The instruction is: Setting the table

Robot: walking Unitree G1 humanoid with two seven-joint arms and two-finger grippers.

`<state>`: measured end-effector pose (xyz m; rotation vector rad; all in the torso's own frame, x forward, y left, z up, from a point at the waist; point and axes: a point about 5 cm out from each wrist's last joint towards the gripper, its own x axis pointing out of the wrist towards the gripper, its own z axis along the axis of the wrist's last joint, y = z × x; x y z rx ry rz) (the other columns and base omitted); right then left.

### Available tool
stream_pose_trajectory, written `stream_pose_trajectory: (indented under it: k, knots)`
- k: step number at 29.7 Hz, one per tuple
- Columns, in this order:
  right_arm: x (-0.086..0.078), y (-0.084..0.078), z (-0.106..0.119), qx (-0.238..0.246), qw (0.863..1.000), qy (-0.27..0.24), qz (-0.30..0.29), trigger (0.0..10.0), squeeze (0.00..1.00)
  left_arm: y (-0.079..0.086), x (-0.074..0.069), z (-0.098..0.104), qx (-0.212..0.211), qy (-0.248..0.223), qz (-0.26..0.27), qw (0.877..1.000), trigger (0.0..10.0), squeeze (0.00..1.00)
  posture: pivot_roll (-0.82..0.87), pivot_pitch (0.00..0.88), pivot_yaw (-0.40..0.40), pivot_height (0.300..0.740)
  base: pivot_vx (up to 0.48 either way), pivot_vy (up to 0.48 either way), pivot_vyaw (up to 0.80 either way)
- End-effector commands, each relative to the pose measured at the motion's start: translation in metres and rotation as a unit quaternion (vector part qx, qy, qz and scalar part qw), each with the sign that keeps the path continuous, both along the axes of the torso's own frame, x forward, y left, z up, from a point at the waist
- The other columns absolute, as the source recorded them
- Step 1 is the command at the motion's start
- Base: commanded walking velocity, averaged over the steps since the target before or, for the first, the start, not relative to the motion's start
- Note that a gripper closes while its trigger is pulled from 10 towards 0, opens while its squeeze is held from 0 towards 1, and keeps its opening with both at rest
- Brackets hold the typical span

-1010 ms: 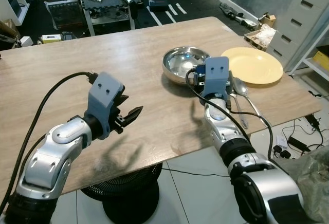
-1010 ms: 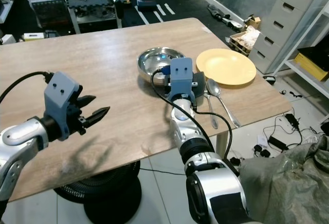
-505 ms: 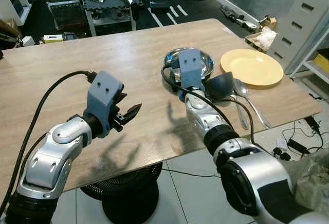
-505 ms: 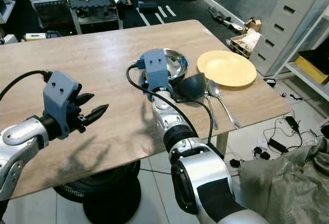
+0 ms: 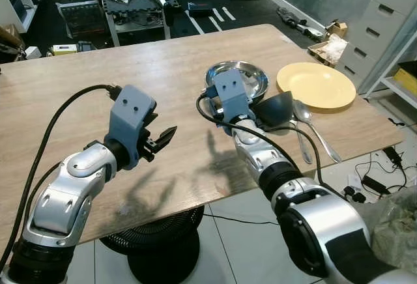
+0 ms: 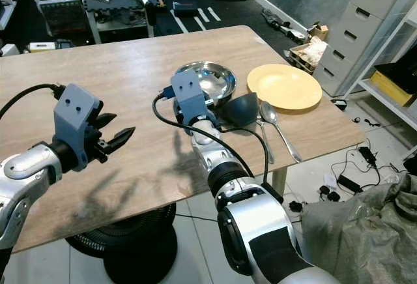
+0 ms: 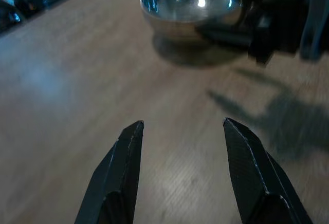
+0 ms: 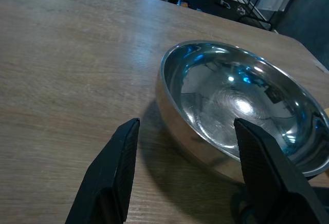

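Light wooden table bearing shiny round steel bowl, dark blue bowl, flat yellow plate and two metal spoons toward its right end; right gripper, fingers spread, beside steel bowl; left gripper, fingers spread, above bare tabletop.

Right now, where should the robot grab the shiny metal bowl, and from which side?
Best at the rim of the metal bowl, on the edge nearest the right end effector. The bowl sits upright on the table with a thin raised rim and smooth sloping walls, so one finger probably goes inside and one outside, coming from its open left. A dark bowl crowds the opposite side.
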<state>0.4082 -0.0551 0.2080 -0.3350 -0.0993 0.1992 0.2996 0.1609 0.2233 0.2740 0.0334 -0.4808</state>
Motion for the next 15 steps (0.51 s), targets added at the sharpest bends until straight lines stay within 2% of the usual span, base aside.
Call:
stream_pose_trajectory:
  k: [1,4,6,8,15]
  knots:
    - [-0.001,0.002,-0.002,-0.002,1.0,0.005,0.006,10.0,0.0,0.006,-0.005,-0.005,0.01,0.014,0.015,1.0,10.0,0.0,0.26,0.091,0.082,0.74,0.0,0.0,0.0]
    - [0.0,0.002,0.0,-0.003,1.0,0.004,0.005,10.0,0.0,0.011,-0.009,-0.005,-0.001,0.025,0.02,0.999,10.0,0.0,0.27,0.104,0.098,0.74,0.0,0.0,0.0]
    - [0.0,0.001,0.001,-0.003,1.0,0.002,0.002,10.0,0.0,0.014,-0.014,0.003,-0.008,0.036,-0.009,0.999,10.0,0.0,0.29,0.114,0.114,0.74,0.0,0.0,0.0]
    - [0.0,0.001,0.001,-0.002,1.0,0.002,0.0,10.0,0.0,0.014,-0.014,0.005,-0.005,0.035,-0.016,0.999,10.0,0.0,0.29,0.116,0.116,0.74,0.0,0.0,0.0]
    - [0.001,0.0,0.0,-0.014,1.0,0.004,-0.008,10.0,0.0,0.006,-0.004,0.03,0.022,0.014,-0.059,0.998,10.0,0.0,0.32,0.143,0.133,0.74,0.0,0.0,0.0]
